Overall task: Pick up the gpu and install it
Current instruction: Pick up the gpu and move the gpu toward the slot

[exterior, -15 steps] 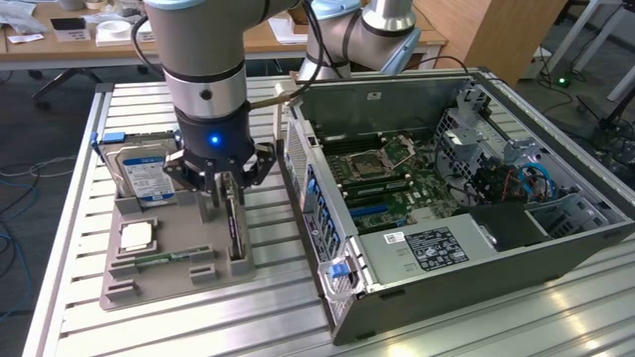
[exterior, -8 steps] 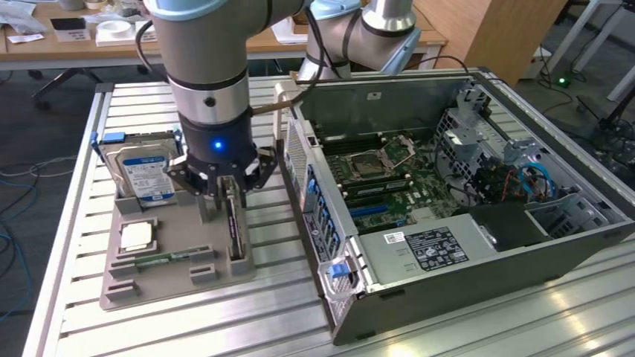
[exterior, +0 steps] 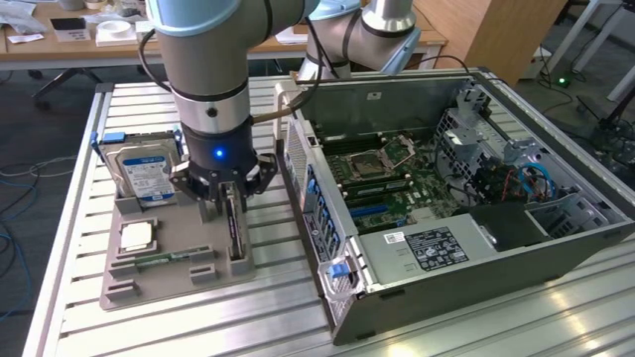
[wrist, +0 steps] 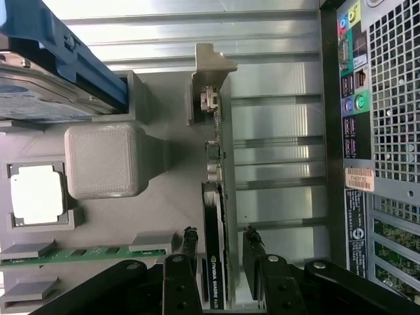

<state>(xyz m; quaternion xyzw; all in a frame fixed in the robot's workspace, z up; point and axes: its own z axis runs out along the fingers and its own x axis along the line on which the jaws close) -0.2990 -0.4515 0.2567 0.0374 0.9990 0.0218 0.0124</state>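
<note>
Slatted metal surface (exterior: 74, 223) carries an open computer case (exterior: 447, 290) on the exterior view's right and a grey tray (exterior: 169, 219) beside it. Over the tray the arm (exterior: 208, 74) points straight down. A hard drive (exterior: 147, 178) stands at the tray's far end. Nearer, the gpu (wrist: 213, 262) sits on edge in its slot, between the jaws, which are apart and straddle it with a gap on each side. Closing well probably means centring first so both sides meet the card together, squarely on its flat faces.
</note>
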